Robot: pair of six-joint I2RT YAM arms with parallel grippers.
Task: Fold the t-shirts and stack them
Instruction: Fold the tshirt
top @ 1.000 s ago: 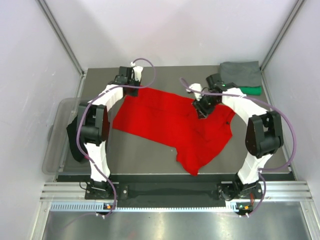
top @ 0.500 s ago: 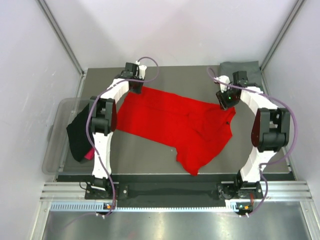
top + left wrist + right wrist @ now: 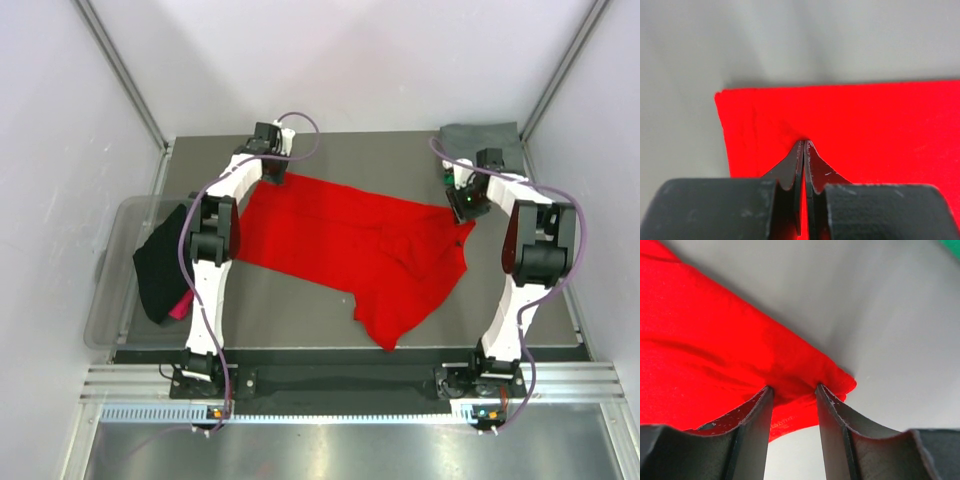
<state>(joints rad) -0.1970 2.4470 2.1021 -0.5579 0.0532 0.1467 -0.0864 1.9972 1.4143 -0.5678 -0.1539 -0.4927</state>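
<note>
Left claw (image 3: 804, 145) pinching soft, smooth red t-shirt (image 3: 850, 130) corner

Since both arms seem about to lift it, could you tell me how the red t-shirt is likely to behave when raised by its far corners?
The red t-shirt would probably sag between the left gripper and right gripper; it lies wrinkled and bunched, so it looks floppy. It seems thin and light. Its crumpled near part would likely drag and unfold.
</note>
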